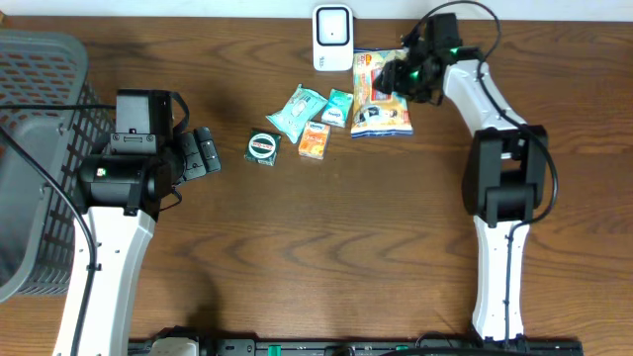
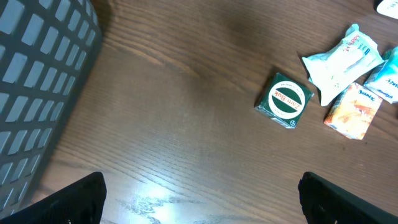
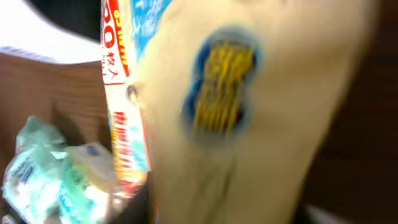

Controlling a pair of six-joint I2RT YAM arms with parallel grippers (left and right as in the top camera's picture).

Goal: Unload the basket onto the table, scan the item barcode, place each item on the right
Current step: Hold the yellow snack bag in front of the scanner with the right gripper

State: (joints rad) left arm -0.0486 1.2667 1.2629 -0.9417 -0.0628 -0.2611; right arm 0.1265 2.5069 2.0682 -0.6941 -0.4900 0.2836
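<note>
At the back of the table stands the white barcode scanner (image 1: 332, 38). My right gripper (image 1: 404, 77) is just right of it, over one snack bag: an orange-yellow bag (image 1: 371, 71) with blue and white parts (image 1: 382, 120). In the blurred right wrist view a beige bag (image 3: 249, 124) with a blue and yellow mark fills the gap between my right gripper's (image 3: 217, 208) dark fingers, which press on both its sides. My left gripper (image 1: 203, 153) (image 2: 199, 205) hangs wide open over bare wood with nothing between its fingers (image 2: 74, 202).
A square green box (image 1: 262, 147) (image 2: 285, 100), an orange box (image 1: 314, 139) (image 2: 353, 111) and teal packets (image 1: 294, 111) (image 2: 339, 62) lie mid-table. A grey mesh basket (image 1: 40, 148) (image 2: 37, 81) stands at the far left.
</note>
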